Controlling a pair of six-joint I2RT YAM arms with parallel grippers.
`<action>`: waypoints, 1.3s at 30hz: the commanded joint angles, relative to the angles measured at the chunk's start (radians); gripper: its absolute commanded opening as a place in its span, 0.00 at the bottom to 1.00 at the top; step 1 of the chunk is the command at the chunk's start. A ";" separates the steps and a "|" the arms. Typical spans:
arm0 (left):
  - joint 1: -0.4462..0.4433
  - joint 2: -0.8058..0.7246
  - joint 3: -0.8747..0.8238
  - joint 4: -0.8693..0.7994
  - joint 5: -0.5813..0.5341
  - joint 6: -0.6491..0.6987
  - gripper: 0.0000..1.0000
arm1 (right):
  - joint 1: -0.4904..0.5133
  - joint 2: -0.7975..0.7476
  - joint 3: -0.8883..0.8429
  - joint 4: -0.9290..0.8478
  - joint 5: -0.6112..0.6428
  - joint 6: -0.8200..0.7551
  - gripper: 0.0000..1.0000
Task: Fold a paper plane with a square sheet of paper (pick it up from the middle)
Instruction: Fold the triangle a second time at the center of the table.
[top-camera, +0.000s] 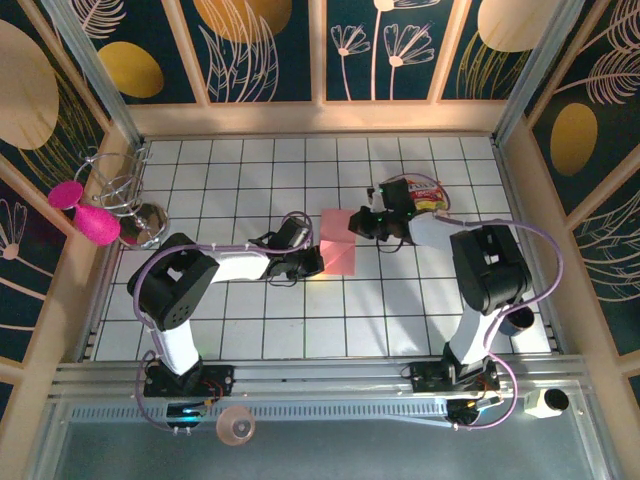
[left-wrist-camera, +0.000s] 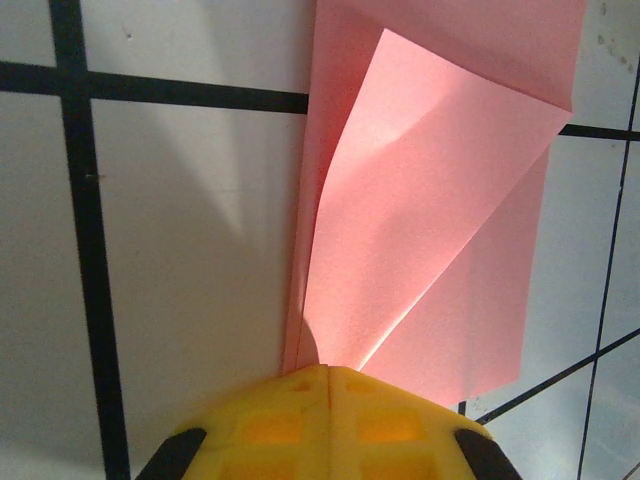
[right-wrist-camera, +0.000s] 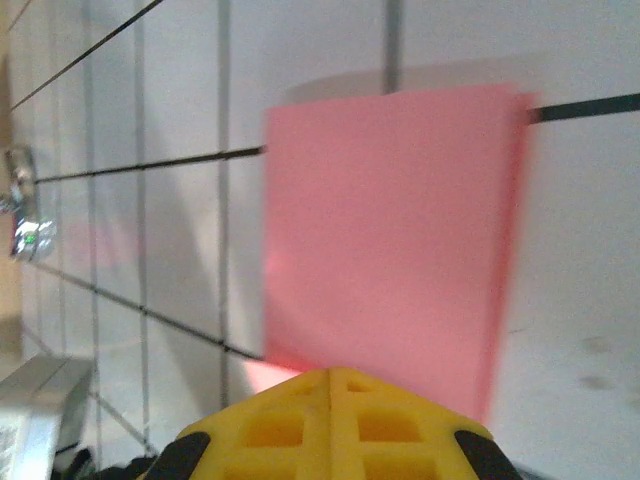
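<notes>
Mid-fold: pinching raised flap of square sheet of paper (left-wrist-camera: 430, 200) in shut left hand (left-wrist-camera: 325, 372); closed right hand (right-wrist-camera: 330, 375) at its edge, grip unclear. Next, probably: lay flap over, press crease.

The square sheet of paper (top-camera: 338, 243), salmon-pink and partly folded, is being held slightly raised near the frame centre.

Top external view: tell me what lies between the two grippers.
The square sheet of paper, partly folded, fills the gap between the left gripper and the right gripper, each shut on one of its edges. The top external view shows it.
</notes>
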 joint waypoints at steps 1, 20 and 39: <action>-0.001 0.022 0.006 -0.115 -0.013 0.014 0.00 | 0.061 0.002 -0.035 0.011 -0.030 0.021 0.00; -0.001 -0.016 0.000 -0.222 0.030 0.145 0.00 | 0.075 0.176 -0.022 -0.113 0.068 0.022 0.00; 0.025 -0.137 0.154 -0.135 -0.120 0.140 0.16 | 0.049 -0.042 -0.029 0.058 -0.061 0.139 0.10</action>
